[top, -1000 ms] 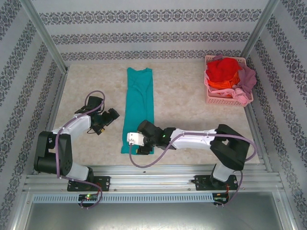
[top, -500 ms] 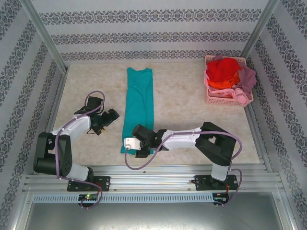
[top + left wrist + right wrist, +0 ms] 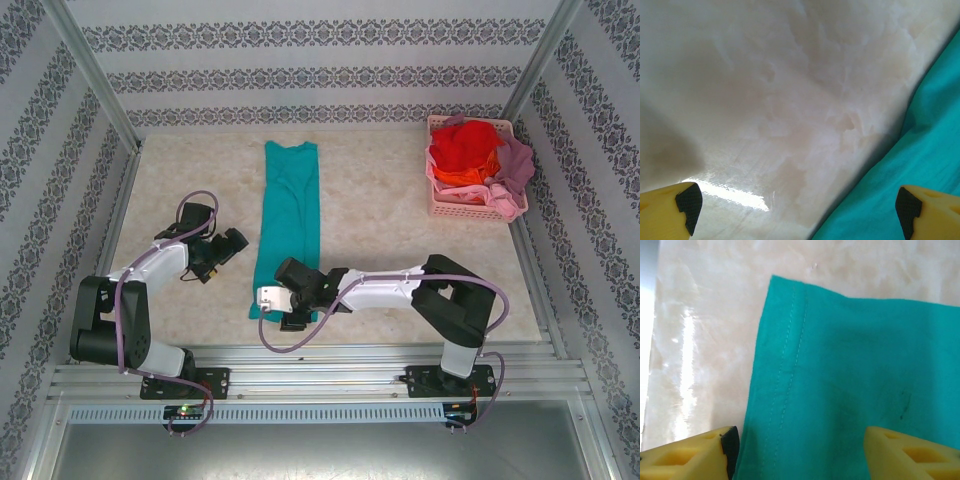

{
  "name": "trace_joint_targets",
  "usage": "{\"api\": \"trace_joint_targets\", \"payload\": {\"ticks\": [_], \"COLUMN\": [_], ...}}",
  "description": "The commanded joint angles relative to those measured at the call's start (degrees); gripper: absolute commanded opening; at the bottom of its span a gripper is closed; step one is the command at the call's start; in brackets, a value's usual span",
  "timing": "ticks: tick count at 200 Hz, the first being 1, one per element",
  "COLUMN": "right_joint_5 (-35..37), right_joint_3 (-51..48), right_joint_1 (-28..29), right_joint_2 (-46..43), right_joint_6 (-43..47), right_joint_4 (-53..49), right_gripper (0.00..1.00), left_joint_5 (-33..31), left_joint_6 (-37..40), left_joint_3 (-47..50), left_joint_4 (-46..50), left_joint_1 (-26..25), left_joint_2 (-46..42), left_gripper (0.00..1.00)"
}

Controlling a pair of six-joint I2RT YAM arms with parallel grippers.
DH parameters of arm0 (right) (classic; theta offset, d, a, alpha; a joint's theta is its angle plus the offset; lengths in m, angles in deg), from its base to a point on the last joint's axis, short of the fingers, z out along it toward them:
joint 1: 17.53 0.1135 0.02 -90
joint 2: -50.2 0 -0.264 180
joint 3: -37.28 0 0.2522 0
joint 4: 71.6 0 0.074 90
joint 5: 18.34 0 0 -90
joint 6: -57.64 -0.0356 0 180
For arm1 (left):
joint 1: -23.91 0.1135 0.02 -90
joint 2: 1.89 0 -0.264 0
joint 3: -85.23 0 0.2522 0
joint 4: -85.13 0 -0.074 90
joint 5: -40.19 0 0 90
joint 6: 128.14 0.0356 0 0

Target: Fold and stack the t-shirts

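A teal t-shirt point(image 3: 290, 210), folded into a long narrow strip, lies flat on the table and runs from the back toward the near edge. My right gripper point(image 3: 286, 303) hovers low over its near end. In the right wrist view the stitched hem and a corner of the teal t-shirt point(image 3: 850, 365) lie between the open jaws of the right gripper point(image 3: 797, 452); one finger is over bare table, the other over cloth. My left gripper point(image 3: 226, 246) stands open left of the strip, over bare table point(image 3: 765, 100) with the shirt's edge point(image 3: 920, 150) beside it. Red point(image 3: 462, 147), orange point(image 3: 458, 179) and mauve-pink point(image 3: 516, 163) t-shirts are heaped in the basket.
The pink lattice basket point(image 3: 462, 208) stands at the back right corner. Patterned walls with metal posts enclose the table on three sides. A metal rail point(image 3: 320, 360) with the arm bases runs along the near edge.
The right arm has lowered its gripper and shifted it slightly nearer, toward the teal shirt's near left corner. The left arm has not moved.
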Motion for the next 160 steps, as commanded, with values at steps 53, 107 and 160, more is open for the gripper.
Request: {"api": "trace_joint_targets", "payload": {"ticks": [53,107,160], "right_joint_5": [-0.12,0.18,1.79], "right_joint_3": [2.02,3.87,3.66], "right_joint_1": [-0.68,-2.1,-2.14], "right_joint_2": [4.58,5.81,4.16], "right_joint_6": [-0.43,-2.52,-3.55], "right_joint_4": [-3.39,-7.73,-10.82], "right_gripper": [0.63,0.38,0.0], "left_joint_5": [0.72,0.93,1.2], "left_joint_6": [1.17,1.1,0.92], "left_joint_3": [1.3,1.56,1.91], "left_joint_4": [-1.19,-1.58,-2.2], "left_joint_1": [0.72,0.72,0.73], "left_joint_2": [-0.02,-0.16,-0.38], "left_gripper": [1.0,1.0,1.0]}}
